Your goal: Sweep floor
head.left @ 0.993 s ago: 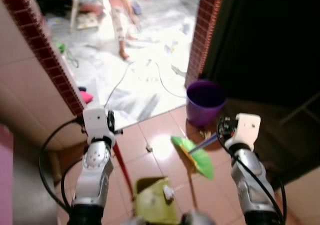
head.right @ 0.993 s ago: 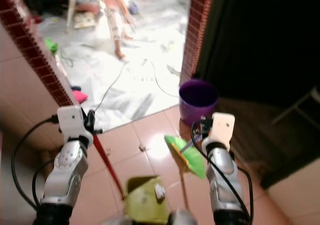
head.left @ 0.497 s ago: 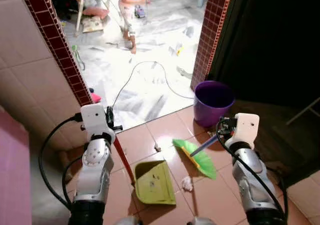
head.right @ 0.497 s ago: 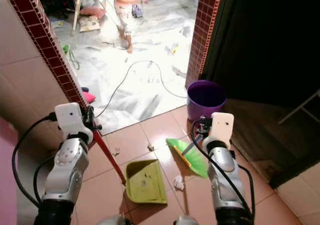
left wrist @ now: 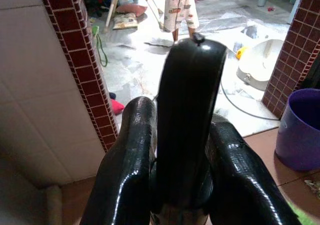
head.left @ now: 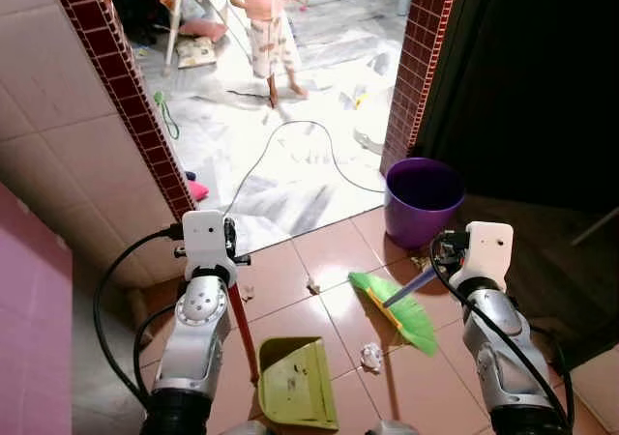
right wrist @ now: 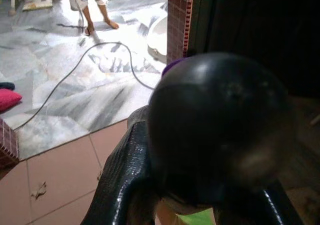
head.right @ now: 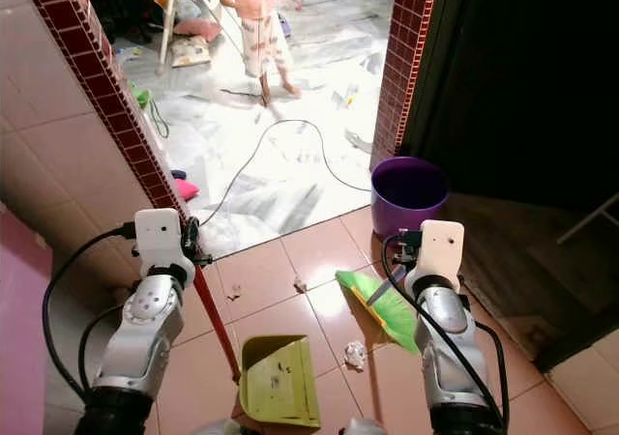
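My left gripper (head.left: 230, 252) is shut on the black top of the dustpan's red handle (head.left: 241, 321); in the left wrist view both fingers (left wrist: 134, 155) press against that handle end. The yellow-green dustpan (head.left: 295, 382) rests on the terracotta tiles between my arms. My right gripper (head.left: 443, 254) is shut on the round black knob (right wrist: 220, 125) of a small broom. The broom's blue handle slants down to green bristles (head.left: 401, 311) on the floor. A crumpled white paper (head.left: 370, 356) lies between dustpan and bristles. A smaller scrap (head.left: 312, 285) lies farther ahead.
A purple bucket (head.left: 423, 198) stands by the right brick pillar (head.left: 416, 58). A tiled wall with brick edging (head.left: 131, 106) is on my left. Beyond the doorway, a cable (head.left: 290, 150) crosses a marble floor where a person (head.left: 266, 19) stands. A dark room opens to the right.
The camera has lifted and steadied, so the blur is gone and more of the far room and the person shows. Both grippers keep their hold on dustpan and broom.
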